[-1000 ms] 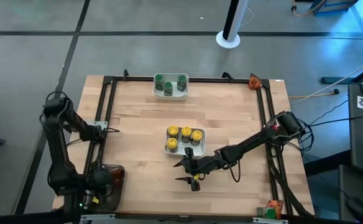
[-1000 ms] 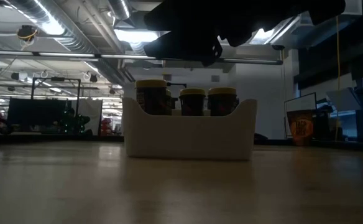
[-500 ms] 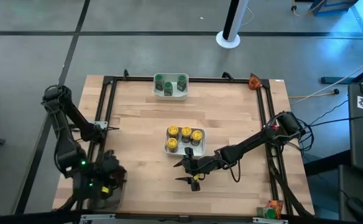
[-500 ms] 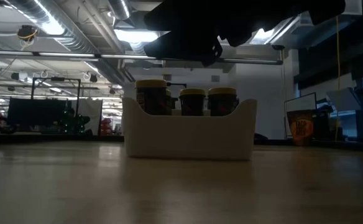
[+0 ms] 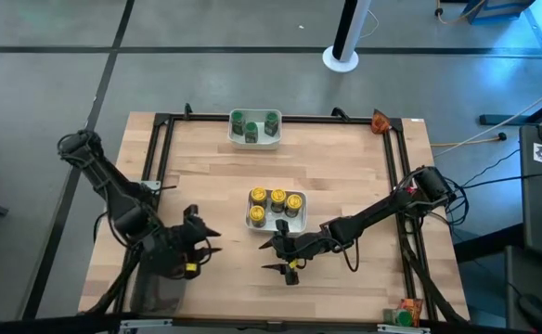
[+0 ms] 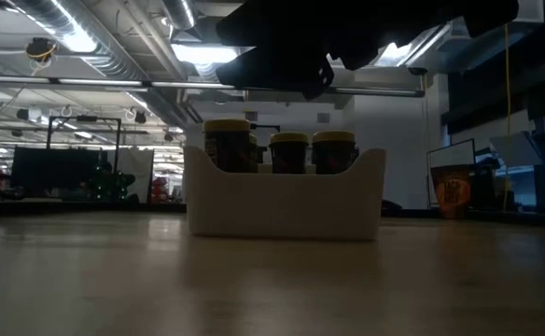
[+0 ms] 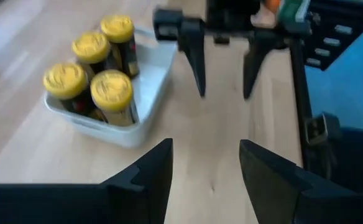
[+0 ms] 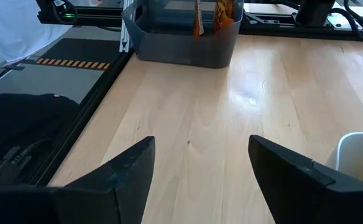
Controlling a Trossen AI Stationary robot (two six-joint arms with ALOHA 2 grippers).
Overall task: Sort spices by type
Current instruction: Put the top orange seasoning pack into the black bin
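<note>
Several yellow-capped spice jars stand in a white bowl at the table's middle, also seen in the left wrist view and the low view. Green-capped jars stand in a second white bowl at the far edge. Brown-orange packets stand upright in the grey tray at the near left corner. My left gripper hovers open and empty left of the yellow-cap bowl. My right gripper stands open and empty just near of that bowl.
A black frame runs along the table's left, far and right edges. An orange thing lies at the far right corner and a small coloured one at the near right corner. Bare wood lies between the two grippers.
My left gripper has swung from above the grey tray at the near left corner toward the table's middle, rising and turning at the wrist, and now points at the yellow-cap bowl and my right gripper. My right arm has kept still.
</note>
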